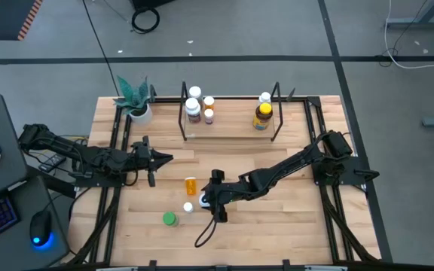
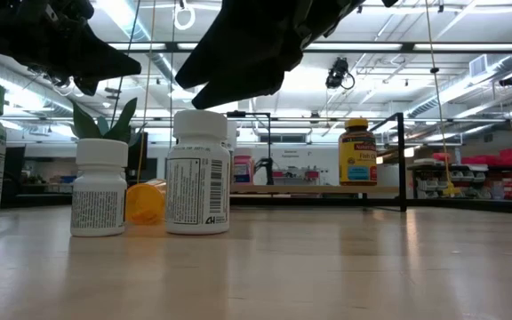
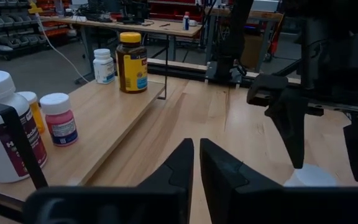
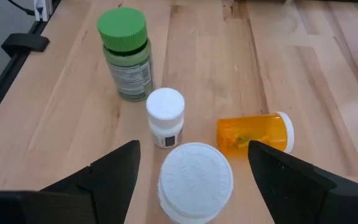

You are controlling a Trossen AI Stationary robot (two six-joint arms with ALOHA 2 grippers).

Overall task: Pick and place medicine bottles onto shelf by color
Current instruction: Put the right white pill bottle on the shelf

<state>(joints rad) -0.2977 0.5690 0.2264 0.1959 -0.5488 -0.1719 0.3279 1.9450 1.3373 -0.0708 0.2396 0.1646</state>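
The right gripper (image 4: 194,165) is hovering with fingers spread wide and empty, straddling the large white-capped round plastic bottle (image 4: 195,182) on the wooden table (image 4: 328,81), seemingly lining up a grasp.

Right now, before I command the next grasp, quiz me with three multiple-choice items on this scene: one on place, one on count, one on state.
1. Where does the right end effector hang?
A. Over the large white-capped bottle
B. Over the plant
C. Inside the shelf

2. How many bottles wait on the table in front of the shelf?
A. Two
B. Four
C. Seven

3. How does the orange bottle sit?
A. Upright
B. On its side
C. Stacked on another bottle

Answers: 1 A, the right wrist view shows its open fingers either side of that cap. 2 B, green-capped bottle, small white bottle, large white-capped and orange. 3 B, its cap points sideways along the wood.
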